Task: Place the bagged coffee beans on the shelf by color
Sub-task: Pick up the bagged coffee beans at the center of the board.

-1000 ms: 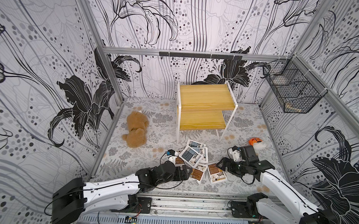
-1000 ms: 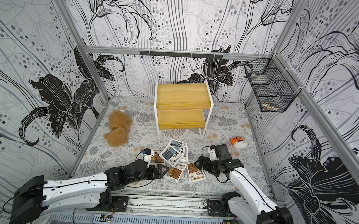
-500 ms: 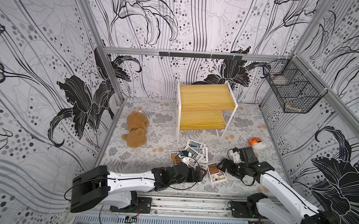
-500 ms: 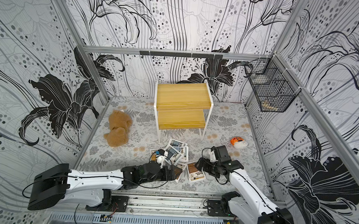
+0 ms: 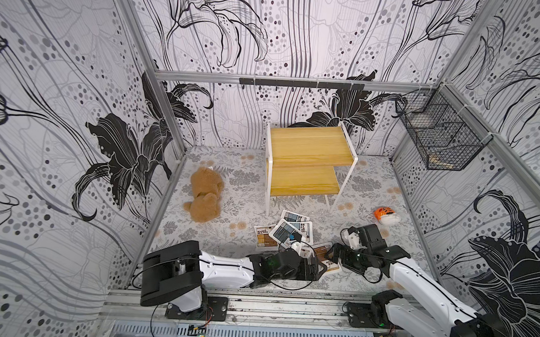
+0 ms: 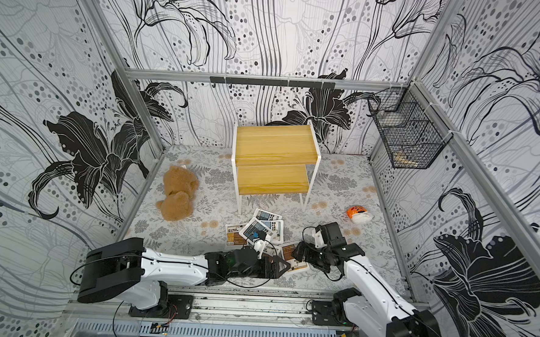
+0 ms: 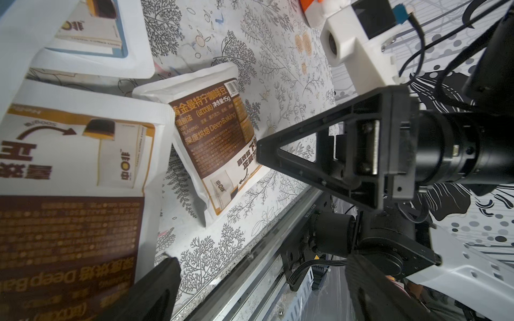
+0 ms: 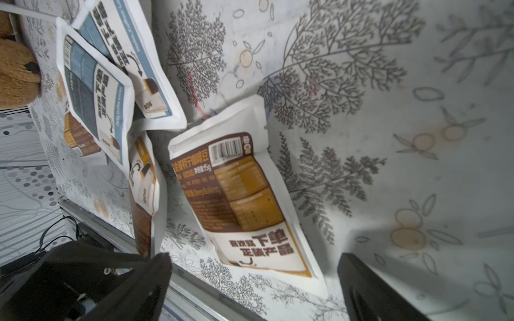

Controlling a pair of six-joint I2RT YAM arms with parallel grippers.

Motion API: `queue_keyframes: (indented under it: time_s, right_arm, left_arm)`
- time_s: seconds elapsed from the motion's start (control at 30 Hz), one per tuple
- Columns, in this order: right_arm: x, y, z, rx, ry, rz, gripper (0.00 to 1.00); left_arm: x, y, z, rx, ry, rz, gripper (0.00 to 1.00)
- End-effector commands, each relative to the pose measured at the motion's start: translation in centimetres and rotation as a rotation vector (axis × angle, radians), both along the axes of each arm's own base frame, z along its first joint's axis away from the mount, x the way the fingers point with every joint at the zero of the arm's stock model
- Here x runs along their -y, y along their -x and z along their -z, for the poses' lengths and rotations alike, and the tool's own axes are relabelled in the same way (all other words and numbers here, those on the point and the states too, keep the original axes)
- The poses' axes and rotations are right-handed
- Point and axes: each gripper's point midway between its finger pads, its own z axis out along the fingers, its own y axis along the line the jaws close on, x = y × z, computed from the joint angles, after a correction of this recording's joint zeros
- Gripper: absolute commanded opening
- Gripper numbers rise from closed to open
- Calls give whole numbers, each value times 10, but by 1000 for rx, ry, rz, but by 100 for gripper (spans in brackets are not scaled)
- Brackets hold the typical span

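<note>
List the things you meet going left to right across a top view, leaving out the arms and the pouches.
Brown plush bear → yellow shelf → orange-and-white toy → black wire basket.

The left arm (image 5: pixel 225 268) and the right arm (image 5: pixel 421 286) are glossy white shells linked by black cylindrical joints, each mounted on a boxy black base (image 5: pixel 171 275). Thin black cables (image 7: pixel 314 265) loop along them (one carries a small blue tag (image 7: pixel 402 11)). Each wrist bears a white plastic camera block (image 7: pixel 353 47) beside black triangular, truss-like gripper fingers (image 7: pixel 268 152) dotted with small screws.
</note>
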Motion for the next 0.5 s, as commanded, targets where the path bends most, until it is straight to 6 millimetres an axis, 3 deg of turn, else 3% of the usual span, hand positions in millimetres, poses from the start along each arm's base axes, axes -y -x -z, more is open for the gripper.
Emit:
queue_keyframes:
  time_s: [0.0, 0.47]
  right_arm:
    - [-6, 6, 4, -14, -36, -21, 95]
    - [-15, 12, 12, -27, -106, -37, 79]
  left_arm:
    - [19, 1, -12, 2, 77, 27, 97]
    - [45, 0, -2, -9, 89, 73, 97]
